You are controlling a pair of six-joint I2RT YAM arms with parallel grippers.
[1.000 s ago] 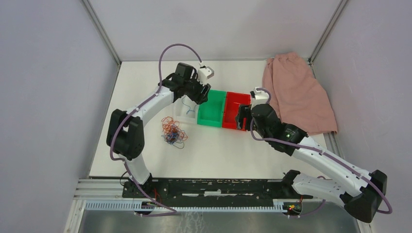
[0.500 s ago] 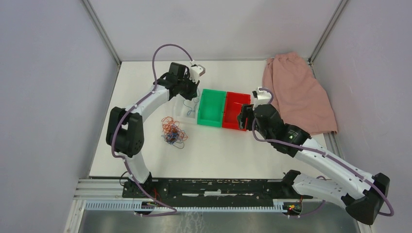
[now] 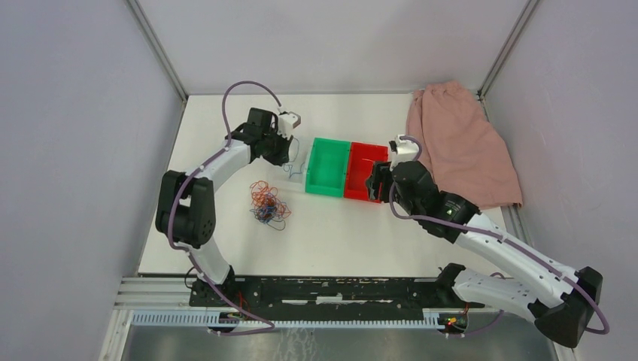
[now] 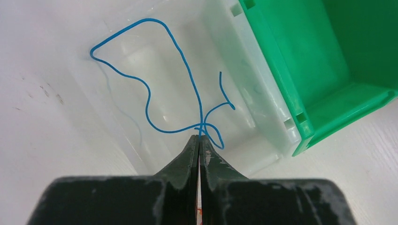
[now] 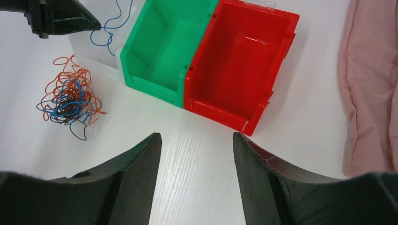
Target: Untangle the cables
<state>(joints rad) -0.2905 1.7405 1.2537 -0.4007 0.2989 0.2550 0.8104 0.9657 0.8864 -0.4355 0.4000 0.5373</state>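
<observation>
A tangle of orange, blue and dark cables (image 3: 267, 203) lies on the white table left of the bins, also in the right wrist view (image 5: 70, 101). A single blue cable (image 4: 187, 70) sprawls in the clear bin (image 4: 244, 93). One of its strands runs straight into the tips of my left gripper (image 4: 200, 137), which is shut on it at the bin's near wall. From above, that gripper (image 3: 288, 150) sits just left of the green bin (image 3: 329, 167). My right gripper (image 5: 197, 136) is open and empty, hovering over the right end of the red bin (image 5: 234, 56).
The clear, green (image 5: 164, 47) and red bins (image 3: 363, 171) stand side by side mid-table. A pink cloth (image 3: 459, 143) covers the back right corner. Walls close in the left, right and far sides.
My left gripper has shut and moved left, from above the green bin's edge to the clear bin's left side. The right arm has barely moved.
</observation>
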